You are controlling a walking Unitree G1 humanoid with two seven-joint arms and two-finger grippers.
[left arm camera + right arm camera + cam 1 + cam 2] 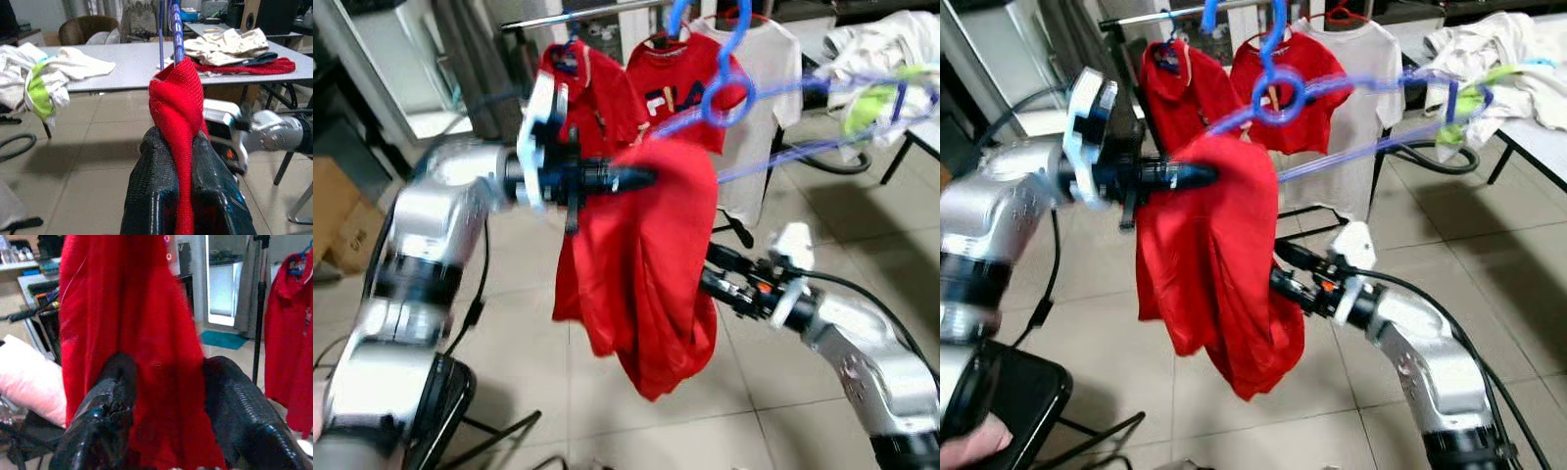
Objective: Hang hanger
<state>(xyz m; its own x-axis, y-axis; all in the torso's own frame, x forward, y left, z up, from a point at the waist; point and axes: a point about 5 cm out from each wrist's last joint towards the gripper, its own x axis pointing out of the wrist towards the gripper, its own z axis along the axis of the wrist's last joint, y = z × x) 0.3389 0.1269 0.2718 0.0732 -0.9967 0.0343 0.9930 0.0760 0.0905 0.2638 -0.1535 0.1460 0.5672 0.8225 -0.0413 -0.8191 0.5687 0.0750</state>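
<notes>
Your blue hanger (724, 93) sat mid-air just below the rack rail (597, 14), red shirt (651, 274) draped off it, hung shirts (680, 83) crowding close behind. Left gripper (641, 178) was clamped on the shirt's top fold at the hanger; right gripper (166, 396) straddled the hanging cloth lower down, fingers apart. Tiled floor (529, 323) lay below, grey table (122, 63) to the right.

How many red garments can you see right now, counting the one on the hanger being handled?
4. One red shirt draped on the blue hanger, pinched by the left gripper; two red shirts on the rail; one red cloth on the table. Others may be hidden.
</notes>
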